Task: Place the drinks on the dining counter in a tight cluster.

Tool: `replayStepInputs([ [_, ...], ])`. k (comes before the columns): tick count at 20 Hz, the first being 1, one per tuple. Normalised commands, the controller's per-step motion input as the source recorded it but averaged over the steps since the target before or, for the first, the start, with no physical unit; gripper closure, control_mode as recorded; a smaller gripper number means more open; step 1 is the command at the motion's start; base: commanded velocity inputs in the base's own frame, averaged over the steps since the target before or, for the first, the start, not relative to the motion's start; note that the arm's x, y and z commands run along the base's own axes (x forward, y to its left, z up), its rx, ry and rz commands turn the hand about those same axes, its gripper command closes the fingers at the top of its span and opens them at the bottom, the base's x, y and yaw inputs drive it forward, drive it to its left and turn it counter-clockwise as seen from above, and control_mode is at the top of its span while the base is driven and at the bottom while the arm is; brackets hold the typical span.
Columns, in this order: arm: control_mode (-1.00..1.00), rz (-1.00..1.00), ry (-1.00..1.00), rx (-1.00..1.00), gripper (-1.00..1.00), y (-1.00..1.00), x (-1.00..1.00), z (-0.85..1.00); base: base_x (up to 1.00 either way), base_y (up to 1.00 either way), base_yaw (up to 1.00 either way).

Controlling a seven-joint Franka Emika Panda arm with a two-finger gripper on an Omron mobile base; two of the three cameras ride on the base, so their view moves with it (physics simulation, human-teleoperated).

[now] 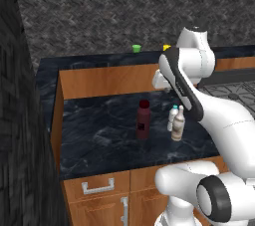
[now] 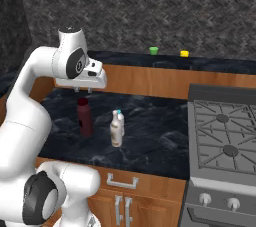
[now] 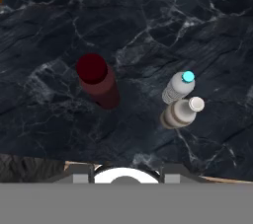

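Three drinks stand on the lower black marble top over drawers: a dark maroon bottle (image 1: 143, 120) (image 2: 85, 117) (image 3: 99, 82), and to its right a slim tan bottle (image 1: 178, 126) (image 2: 116, 132) (image 3: 180, 112) touching or nearly touching a short clear bottle with a light-blue cap (image 1: 173, 116) (image 2: 120, 118) (image 3: 179, 87). My gripper (image 2: 82, 90) (image 3: 126, 178) hangs well above them, roughly over the maroon bottle, open and holding nothing. The dining counter (image 1: 89, 63) (image 2: 215, 63) is the raised black top behind the wood riser (image 1: 109, 81).
A green cup (image 1: 136, 48) (image 2: 153, 50) and a yellow cup (image 1: 166, 47) (image 2: 184, 53) sit on the dining counter. A gas stove (image 2: 225, 131) adjoins the lower top on the right. A dark wall (image 1: 20, 120) closes the left side.
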Motion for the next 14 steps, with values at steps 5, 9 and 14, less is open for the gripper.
replayStepInputs([
  [5,-1.0,0.0,0.0,0.02,-1.0,0.02,-0.03,-0.01,0.0,0.0,0.0],
  [9,-1.0,-0.09,0.0,0.0,-1.0,0.39,0.09,-0.13,0.0,0.0,0.0],
  [14,-1.0,-0.12,0.0,-0.02,-1.0,0.5,0.36,-0.18,0.0,0.0,0.0],
])
